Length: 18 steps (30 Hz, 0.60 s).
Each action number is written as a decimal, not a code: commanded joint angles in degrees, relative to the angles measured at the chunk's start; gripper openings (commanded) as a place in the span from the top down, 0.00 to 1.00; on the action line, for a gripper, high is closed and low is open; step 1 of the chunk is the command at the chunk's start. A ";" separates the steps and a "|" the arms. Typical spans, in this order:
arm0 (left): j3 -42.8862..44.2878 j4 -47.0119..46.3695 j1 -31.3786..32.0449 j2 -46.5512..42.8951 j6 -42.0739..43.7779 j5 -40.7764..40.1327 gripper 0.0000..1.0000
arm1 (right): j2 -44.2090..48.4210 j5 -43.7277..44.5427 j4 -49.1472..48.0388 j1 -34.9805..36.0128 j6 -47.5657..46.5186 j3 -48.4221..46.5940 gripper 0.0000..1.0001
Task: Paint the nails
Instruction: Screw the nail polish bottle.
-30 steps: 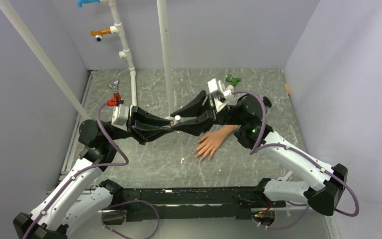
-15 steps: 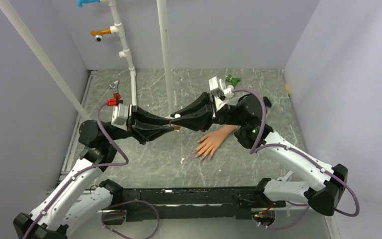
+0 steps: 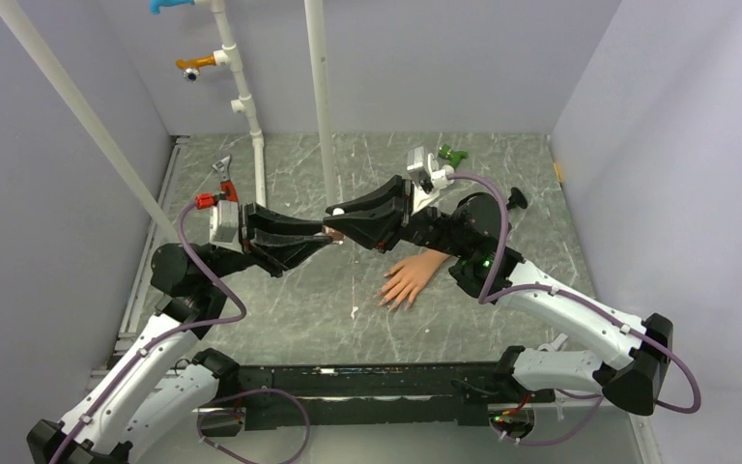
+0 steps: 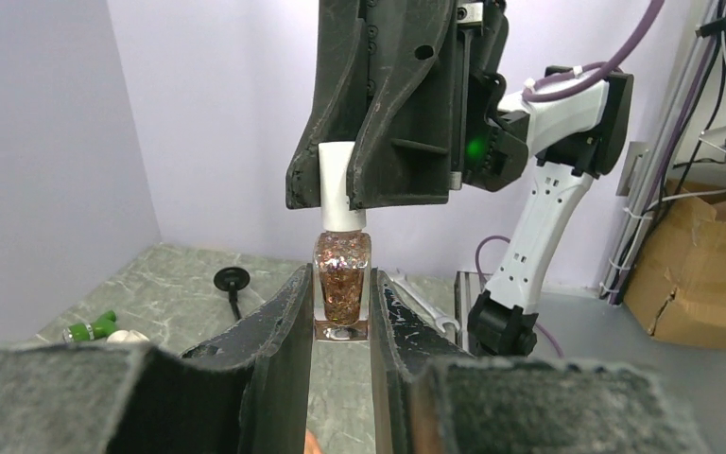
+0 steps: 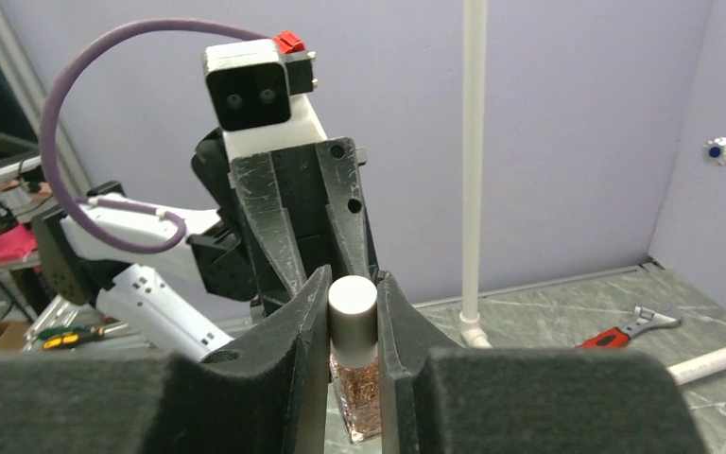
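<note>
The left gripper (image 4: 342,282) held the glitter bottle (image 4: 342,260) by its body; the right gripper (image 5: 353,284) gripped its white cap (image 5: 353,312).

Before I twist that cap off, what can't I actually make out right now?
- Nails: top view, too small to tell painted or bare.
- Mannequin hand wrist: top view, hidden under right arm.
- Bottle: top view, covered by left gripper and right gripper.
- Brush under the cap: wrist views, hidden by glitter polish.

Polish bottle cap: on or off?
On: white cap seated on the glitter bottle; right gripper shut on the cap, left gripper on the bottle.
</note>
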<state>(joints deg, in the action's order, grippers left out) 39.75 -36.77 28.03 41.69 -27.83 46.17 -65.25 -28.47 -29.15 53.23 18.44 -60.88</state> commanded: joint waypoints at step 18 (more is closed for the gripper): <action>-1.48 -2.04 -2.57 -2.75 2.04 -9.86 1.00 | -2.17 23.11 10.40 10.65 -8.02 -6.79 0.52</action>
<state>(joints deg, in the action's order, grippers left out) 38.15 -37.04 26.22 39.35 -27.66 40.47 -66.76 -5.87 -23.46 62.48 11.46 -64.60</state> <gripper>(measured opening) 0.275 0.314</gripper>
